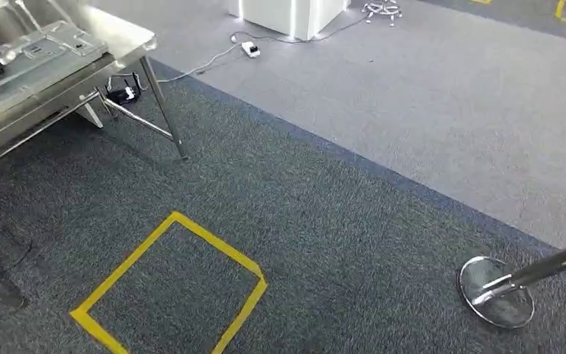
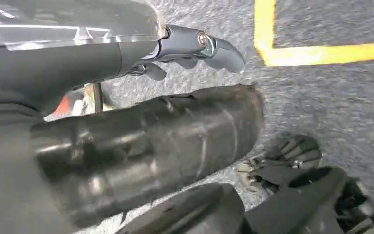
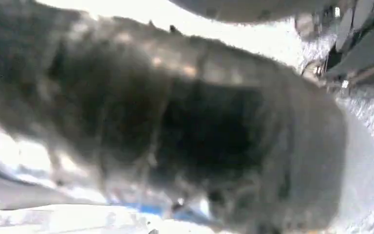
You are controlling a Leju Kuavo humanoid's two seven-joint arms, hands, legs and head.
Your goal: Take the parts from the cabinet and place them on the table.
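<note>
The head view looks down at dark grey carpet [image 1: 324,243] that borders a paler grey strip of floor [image 1: 442,96] further out. At the upper left stands a steel counter [image 1: 51,70] on slanted metal legs, with flat metal parts [image 1: 48,44] lying on its top; whether these are the task's parts I cannot tell. A square outline of yellow tape [image 1: 173,287] is stuck to the carpet near the bottom. At the lower right a chrome post with a round base [image 1: 497,291] leans in from the edge. A white power strip [image 1: 250,49] with its cable lies on the pale floor near a white cabinet [image 1: 287,15] at the top.

In the left wrist view the left hand [image 2: 141,141] hangs over the carpet beside a corner of yellow tape; its thick thumb lies straight, its dark fingers [image 2: 209,46] are extended and hold nothing.

The right wrist view is heavily blurred: the right hand [image 3: 185,131] is a dark mass, and I cannot tell how its fingers lie or whether they hold anything.
</note>
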